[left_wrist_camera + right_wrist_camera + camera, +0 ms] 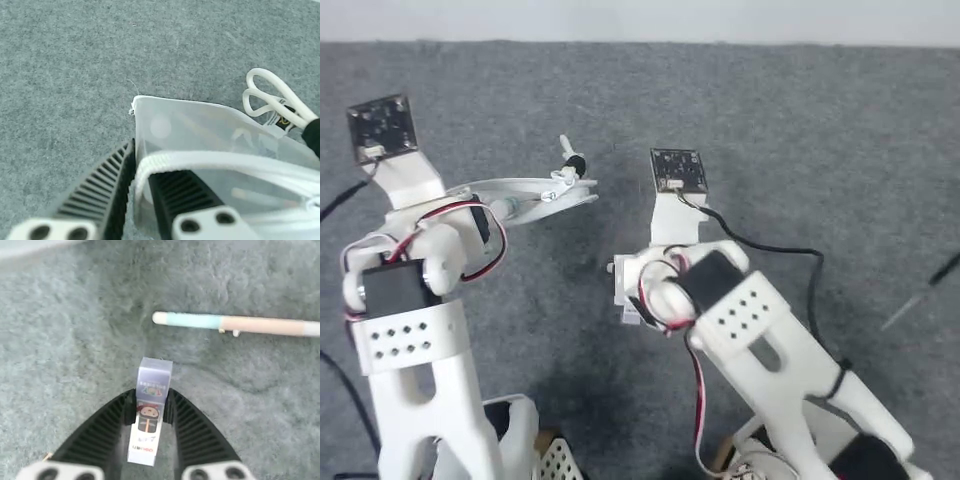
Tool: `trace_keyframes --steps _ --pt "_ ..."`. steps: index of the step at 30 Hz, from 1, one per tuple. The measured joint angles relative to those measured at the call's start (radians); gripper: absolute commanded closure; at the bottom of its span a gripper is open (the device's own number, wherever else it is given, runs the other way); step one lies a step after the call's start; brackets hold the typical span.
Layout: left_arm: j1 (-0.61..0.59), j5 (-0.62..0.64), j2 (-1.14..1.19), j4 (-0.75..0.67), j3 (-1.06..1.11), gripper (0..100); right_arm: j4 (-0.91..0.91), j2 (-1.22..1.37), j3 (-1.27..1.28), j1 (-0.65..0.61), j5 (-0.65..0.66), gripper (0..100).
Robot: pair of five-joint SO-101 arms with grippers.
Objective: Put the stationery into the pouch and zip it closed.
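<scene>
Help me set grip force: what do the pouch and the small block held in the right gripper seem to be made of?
Pouch: soft, frosted, translucent plastic, likely vinyl; its contents show dimly through it. Its zip strip looks like white ribbed fabric or plastic. Block: probably an eraser in a printed paper or plastic sleeve; the core is hidden.

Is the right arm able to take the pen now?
Probably not yet: the right claw is shut on the eraser. The pen lies uncovered just ahead, with nothing between.
</scene>
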Motion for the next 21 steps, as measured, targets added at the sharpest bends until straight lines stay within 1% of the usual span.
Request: trace_keyframes --steps 4,12,21 --pt "0.0 0.0 0.0 0.0 0.0 99 -0.063 -0.064 0.071 0.0 0.04 99.3" --pt "0.0 0.0 0.0 0.0 0.0 99 -0.17 -0.166 0.175 0.002 0.048 99.3" --pt "0.0 0.0 0.0 0.0 0.002 99 -0.181 -0.239 0.201 0.0 0.051 99.3"
